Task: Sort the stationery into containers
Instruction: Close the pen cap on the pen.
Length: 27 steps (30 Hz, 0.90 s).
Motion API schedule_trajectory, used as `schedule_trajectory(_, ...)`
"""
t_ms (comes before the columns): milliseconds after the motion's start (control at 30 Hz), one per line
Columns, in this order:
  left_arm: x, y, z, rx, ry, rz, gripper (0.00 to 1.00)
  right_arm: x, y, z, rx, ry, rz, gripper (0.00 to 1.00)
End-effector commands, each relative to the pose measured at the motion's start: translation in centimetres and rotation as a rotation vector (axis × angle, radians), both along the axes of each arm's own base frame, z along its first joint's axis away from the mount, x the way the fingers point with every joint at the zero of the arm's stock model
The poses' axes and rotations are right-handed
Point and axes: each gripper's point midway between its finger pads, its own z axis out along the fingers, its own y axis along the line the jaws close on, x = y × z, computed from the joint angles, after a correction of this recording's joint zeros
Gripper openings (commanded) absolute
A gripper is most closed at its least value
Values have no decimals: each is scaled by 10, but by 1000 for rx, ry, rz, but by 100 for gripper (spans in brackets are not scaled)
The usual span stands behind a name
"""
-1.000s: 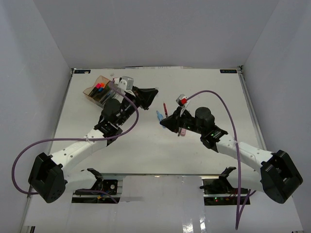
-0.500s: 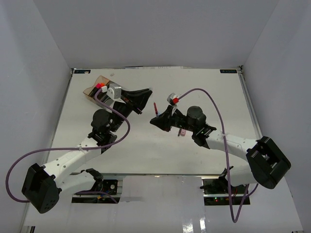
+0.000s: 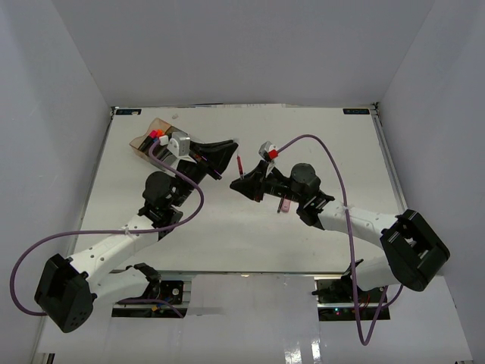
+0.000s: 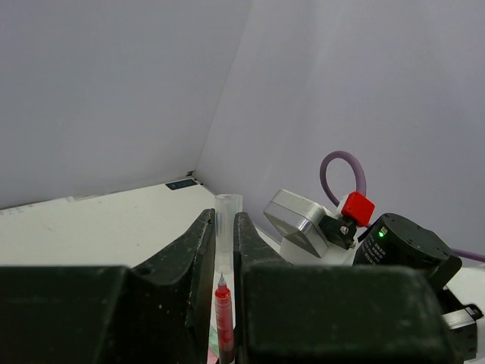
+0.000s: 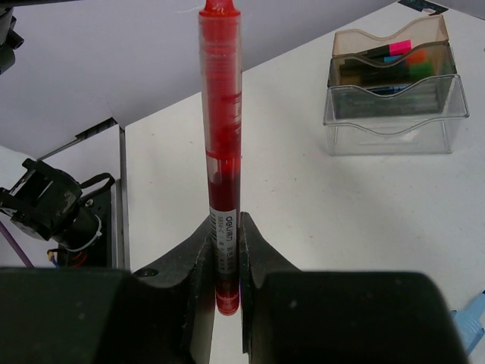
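My left gripper [image 3: 227,149] [image 4: 222,225] is shut on a clear pen cap [image 4: 227,208], its open end pointing away from the wrist camera. My right gripper [image 3: 244,180] [image 5: 225,254] is shut on the lower barrel of a red pen [image 3: 241,164] [image 5: 220,144]. The pen's tip [image 4: 223,292] sits just below the cap, in line with it, between the left fingers. The containers [image 3: 148,137] [image 5: 394,91] stand at the table's far left, with several highlighters in the amber and grey compartments. The left arm hides part of them in the top view.
A pink marker [image 3: 286,205] lies on the table beside the right arm. A pastel blue marker [image 5: 470,320] shows at the right wrist view's lower right corner. White walls enclose the table on three sides.
The left gripper moved only a little. The right gripper carried the red pen left and up to meet it. In the last half second both barely shifted.
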Motion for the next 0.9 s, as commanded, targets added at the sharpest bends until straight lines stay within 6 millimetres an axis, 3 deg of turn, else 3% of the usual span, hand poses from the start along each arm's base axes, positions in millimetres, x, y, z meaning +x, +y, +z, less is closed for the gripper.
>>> schedule_trajectory(0, -5, 0, 4, -9, -26, -20, 0, 2, 6, 37, 79, -100, 14, 8)
schedule_trajectory(867, -2, -1, -1, -14, -17, -39, 0, 2, 10, 49, 111, -112, 19, 8)
